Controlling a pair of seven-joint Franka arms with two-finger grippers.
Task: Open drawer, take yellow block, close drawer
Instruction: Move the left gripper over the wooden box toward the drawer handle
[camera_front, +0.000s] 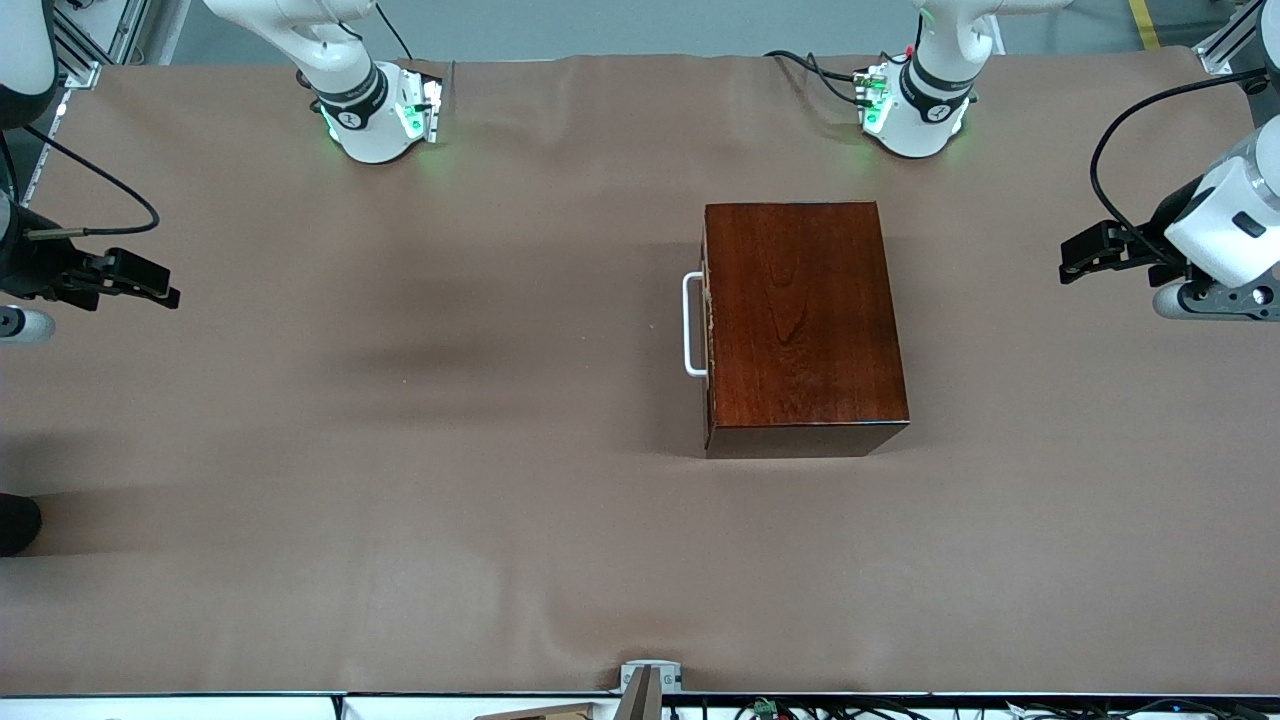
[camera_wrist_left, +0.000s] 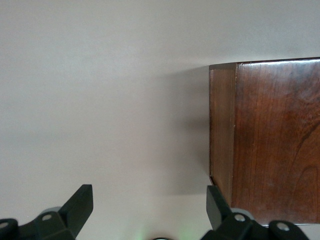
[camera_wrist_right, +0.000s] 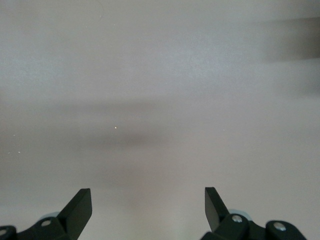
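While the drawer (camera_front: 708, 325) sits shut in its wooden box (camera_front: 803, 320) mid-table (camera_front: 400, 480), we judge opening not yet begun; the yellow block is unseen. Our left gripper (camera_wrist_left: 150, 207) and right gripper (camera_wrist_right: 148, 210) hover spread; next, hook the white handle (camera_front: 691, 325).

Reddish-brown glossy wooden box (camera_front: 805, 320), white handle (camera_front: 692, 325), brown table (camera_front: 400, 450)

Drawer (camera_front: 708, 320) was shut inside the box (camera_front: 800, 310), so its contents were hidden; both arms ran off frame.
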